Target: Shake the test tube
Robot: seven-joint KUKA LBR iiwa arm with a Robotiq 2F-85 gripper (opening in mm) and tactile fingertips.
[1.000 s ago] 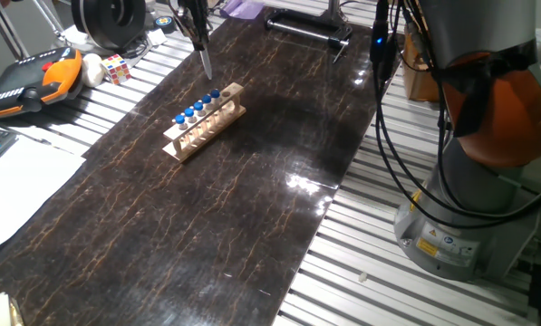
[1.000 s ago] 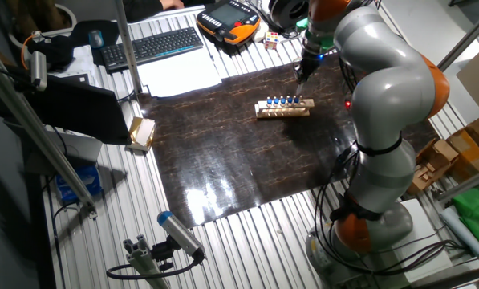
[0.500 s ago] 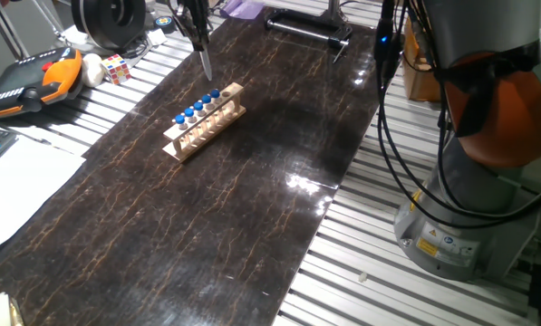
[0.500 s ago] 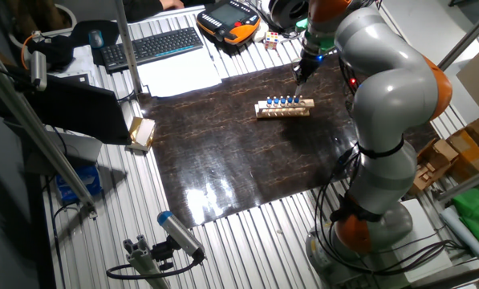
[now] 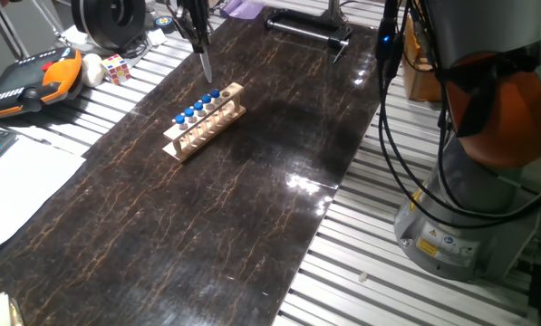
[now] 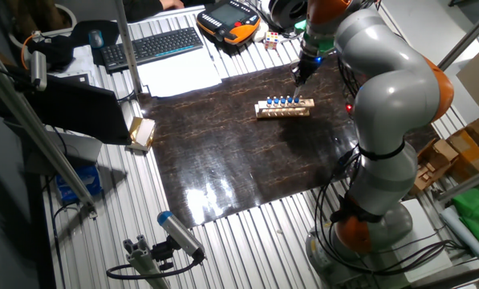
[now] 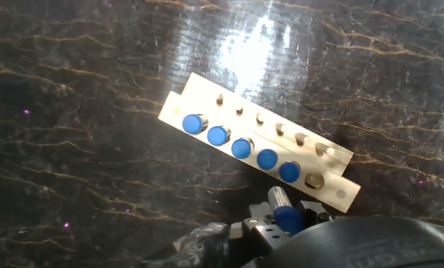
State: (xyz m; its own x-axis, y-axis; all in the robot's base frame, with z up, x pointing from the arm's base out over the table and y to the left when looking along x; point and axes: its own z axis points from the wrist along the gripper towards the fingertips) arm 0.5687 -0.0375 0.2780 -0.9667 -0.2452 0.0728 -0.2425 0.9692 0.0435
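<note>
The gripper hangs above the far end of the wooden rack, and it pinches the test tube between its fingers, so the tube is out of the rack and held in the air. In the hand view the tube shows close under the camera, with its blue cap and the clear body pointing toward the rack. Directly below the gripper the rack has one empty hole at its far end, and five other capped tubes stand in a row leading away from the gripper. From this it seems that the picking part of the task is done: the tube is taken and lifted clear, not touching the rack. What is left, as a judgement, is the shaking itself; a single moment cannot tell if it is already under way. In both fixed views the gripper appears small, just above the rack on the dark table.
</note>
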